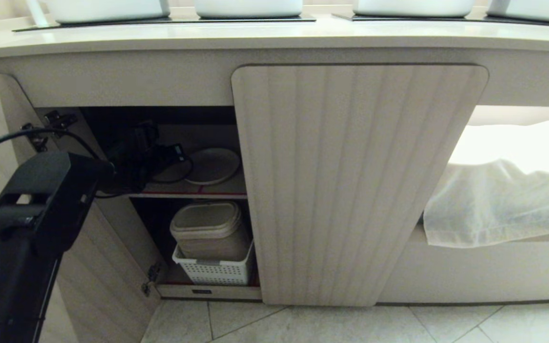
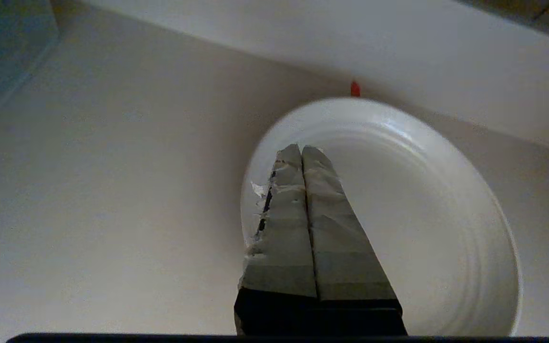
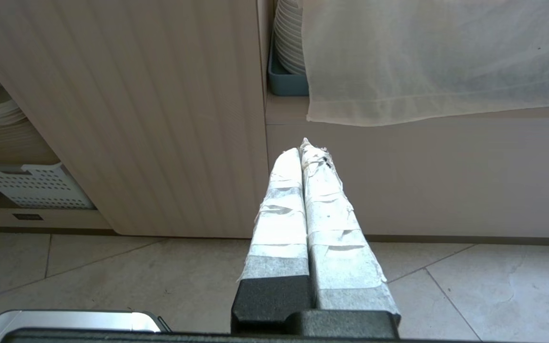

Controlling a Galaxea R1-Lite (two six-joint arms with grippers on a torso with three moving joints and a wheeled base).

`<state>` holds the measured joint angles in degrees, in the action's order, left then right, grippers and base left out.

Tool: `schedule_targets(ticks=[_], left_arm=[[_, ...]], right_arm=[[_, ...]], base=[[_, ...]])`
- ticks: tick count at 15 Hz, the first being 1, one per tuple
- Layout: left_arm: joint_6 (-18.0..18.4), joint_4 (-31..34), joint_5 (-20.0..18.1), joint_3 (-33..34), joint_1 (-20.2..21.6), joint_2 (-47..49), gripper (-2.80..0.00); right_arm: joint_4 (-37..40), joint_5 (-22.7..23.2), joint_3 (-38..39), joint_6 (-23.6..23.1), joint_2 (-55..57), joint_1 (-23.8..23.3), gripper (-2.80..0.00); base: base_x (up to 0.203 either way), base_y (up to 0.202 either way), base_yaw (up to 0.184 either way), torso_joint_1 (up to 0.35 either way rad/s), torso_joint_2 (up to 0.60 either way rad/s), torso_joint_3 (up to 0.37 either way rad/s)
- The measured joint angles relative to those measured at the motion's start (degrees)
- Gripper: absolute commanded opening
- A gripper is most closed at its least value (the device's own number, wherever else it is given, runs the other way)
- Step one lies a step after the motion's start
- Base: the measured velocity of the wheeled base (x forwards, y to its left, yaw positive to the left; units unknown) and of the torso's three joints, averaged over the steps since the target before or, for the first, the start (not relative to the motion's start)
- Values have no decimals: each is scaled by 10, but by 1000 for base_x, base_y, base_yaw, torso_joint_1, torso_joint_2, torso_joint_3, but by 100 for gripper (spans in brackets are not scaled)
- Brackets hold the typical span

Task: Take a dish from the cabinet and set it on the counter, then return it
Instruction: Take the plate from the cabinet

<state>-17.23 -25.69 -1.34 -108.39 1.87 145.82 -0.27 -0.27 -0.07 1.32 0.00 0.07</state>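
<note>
Your left gripper [image 2: 301,148] hangs over the plate [image 2: 398,214], fingers pressed together and empty. The plate lies flat on the cabinet's upper shelf [image 1: 193,194], near its front edge; it looks stiff, slick and breakable, so pinch its rim. Below, a basket [image 1: 215,271] holds a lidded tub [image 1: 208,228]. The right gripper [image 3: 303,147], parked, has its fingers together too.

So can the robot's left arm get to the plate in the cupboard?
Probably yes. The left gripper is already inside the cupboard through its open door, fingers shut, right over the plate. Nothing sits between them.
</note>
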Motion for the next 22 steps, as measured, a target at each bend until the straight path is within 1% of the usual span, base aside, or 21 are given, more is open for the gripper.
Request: schedule_targets(ticks=[4, 7, 8, 9, 14, 17, 20, 22], left_arm=[[1, 48, 0, -42, 0, 13, -280], [3, 56, 1, -50, 0, 15, -280], [3, 56, 1, -50, 0, 15, -116], [3, 56, 1, -50, 0, 15, 0], [6, 51, 3, -51, 0, 15, 0], [10, 60, 4, -51, 0, 13, 0], [24, 101, 0, -50, 0, 7, 0], [25, 119, -3, -50, 3, 3, 0]], right_arm=[[0, 0, 0, 0, 0, 0, -280], [0, 0, 0, 0, 0, 0, -280], [0, 0, 0, 0, 0, 0, -280], [0, 0, 0, 0, 0, 0, -280], [0, 0, 0, 0, 0, 0, -280], [0, 0, 0, 0, 0, 0, -280], [0, 0, 0, 0, 0, 0, -280], [0, 0, 0, 0, 0, 0, -280]], base=[[0, 0, 0, 0, 0, 0], [0, 0, 0, 0, 0, 0], [0, 0, 0, 0, 0, 0], [0, 0, 0, 0, 0, 0], [0, 0, 0, 0, 0, 0], [0, 0, 0, 0, 0, 0], [0, 0, 0, 0, 0, 0], [0, 0, 0, 0, 0, 0]])
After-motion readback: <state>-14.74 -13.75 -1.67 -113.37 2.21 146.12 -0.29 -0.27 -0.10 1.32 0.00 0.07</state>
